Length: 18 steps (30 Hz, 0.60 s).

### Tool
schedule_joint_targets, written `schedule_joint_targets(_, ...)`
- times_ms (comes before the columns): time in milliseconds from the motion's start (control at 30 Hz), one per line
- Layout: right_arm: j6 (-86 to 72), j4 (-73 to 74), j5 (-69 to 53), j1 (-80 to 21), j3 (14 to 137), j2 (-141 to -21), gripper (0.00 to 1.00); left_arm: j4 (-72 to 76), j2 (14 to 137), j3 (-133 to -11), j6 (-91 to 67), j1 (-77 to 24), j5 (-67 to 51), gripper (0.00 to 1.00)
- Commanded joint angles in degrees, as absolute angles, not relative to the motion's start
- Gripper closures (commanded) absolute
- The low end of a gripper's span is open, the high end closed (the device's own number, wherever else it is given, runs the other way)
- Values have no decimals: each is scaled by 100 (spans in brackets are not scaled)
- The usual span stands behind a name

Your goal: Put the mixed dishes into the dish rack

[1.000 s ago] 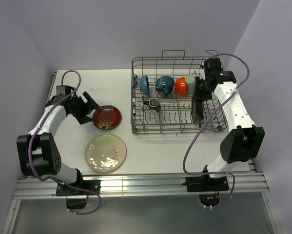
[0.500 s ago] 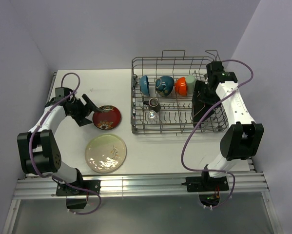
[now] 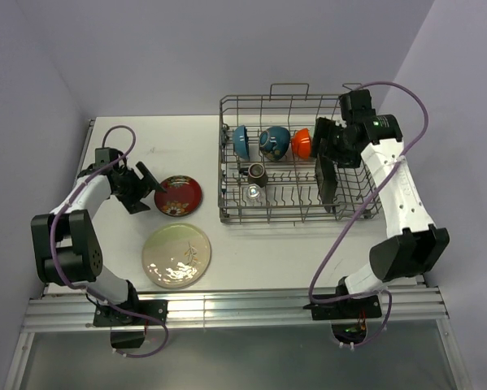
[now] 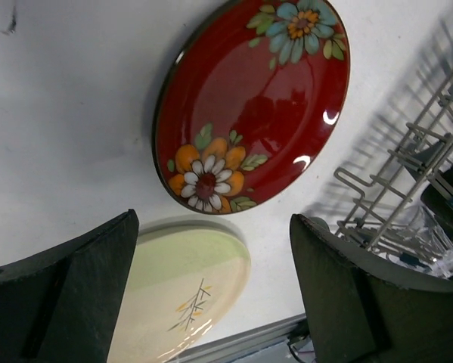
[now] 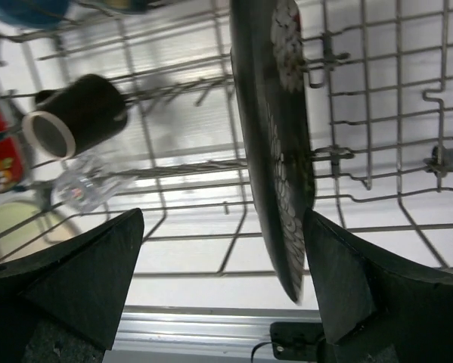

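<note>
While the cream round plate (image 3: 176, 256) lies flat at the near side of the table (image 3: 251, 252), the red saucer (image 3: 178, 195) sits just beyond it, also flat. The left gripper (image 3: 147, 187) is just beside the saucer's left rim, its jaws spread wide and holding nothing. The step in hand looks like picking up that saucer. Since it lies flush on the table, one finger probably has to come low enough to catch under the rim while the other closes on the glazed face. A shallow, slow approach should keep the saucer from skating towards the dish rack (image 3: 227, 213). Farther back, inside the rack, the clear glass (image 3: 253, 192) and small brown mug (image 3: 255, 171) lie near the left end. A black square plate (image 5: 275, 136) stands on edge between the tines. The right gripper (image 3: 326, 142) hovers above it by the orange bowl (image 3: 301, 143), its jaws parted and empty. A second ago that gripper was down at the plate. It has since let go and risen towards the back row, and it now covers the pale cup that showed there earlier. The left arm has barely shifted.
</note>
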State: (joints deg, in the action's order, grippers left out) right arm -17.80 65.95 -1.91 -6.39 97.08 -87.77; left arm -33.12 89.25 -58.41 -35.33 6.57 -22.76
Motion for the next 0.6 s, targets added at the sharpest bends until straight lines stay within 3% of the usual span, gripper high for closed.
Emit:
schedule_joint_targets(0, -2091, 6785, -88, -940, 10107, -8412, 7, -3033, 9114, -5740, -3515, 686, -2021, 15)
schedule_joint_targets(433, -2241, 7049, 202, -1151, 10459, -8016, 7, -2312, 10388, -6187, -3603, 686, -1766, 30)
schedule_joint_targets(567, -2215, 7084, 193, -1178, 10625, -7945, 7, -2127, 10739, -6275, -3770, 659, -1758, 49)
